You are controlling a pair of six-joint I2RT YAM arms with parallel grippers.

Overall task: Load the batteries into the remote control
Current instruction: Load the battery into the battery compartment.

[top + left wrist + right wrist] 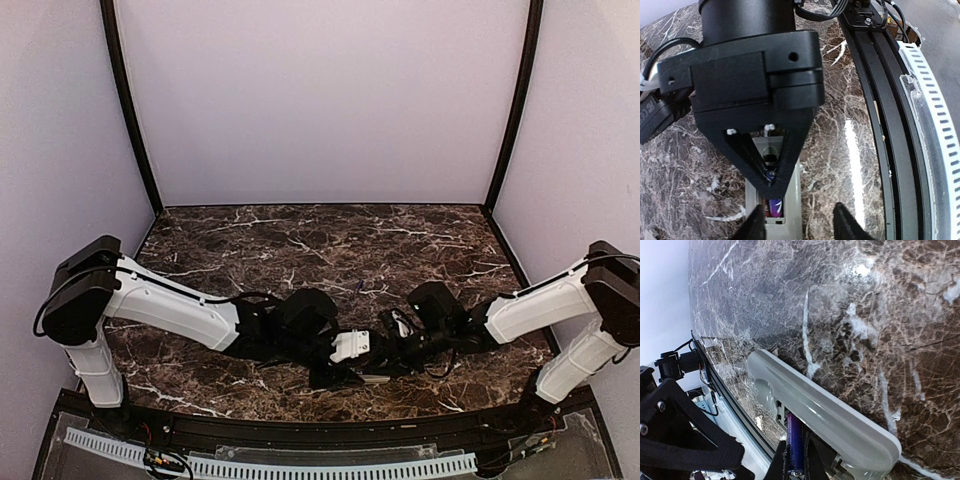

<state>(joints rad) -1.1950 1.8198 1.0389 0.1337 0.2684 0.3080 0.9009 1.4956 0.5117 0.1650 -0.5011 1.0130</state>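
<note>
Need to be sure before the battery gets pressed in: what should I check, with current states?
1. Right gripper shut on the battery: ok.
2. Battery over the remote control's open compartment: ok.
3. Left gripper clamping the remote control: not ok, its jaws stand open around it.
4. Battery polarity: cannot tell.
5. Where the other battery is: cannot tell.

The left arm (pixel 170 308) and right arm (pixel 535 312) each have smooth, rounded white links capped by boxy black joint housings. The right hand (pixel 771 186) is matte black: a blocky body with small round holes, two pale screw heads (pixel 730 131), tapering fingers, and a thick black cable (pixel 666 50) curving beside it. The left hand (pixel 801 225) has plain black fingers (pixel 756 226).
</note>
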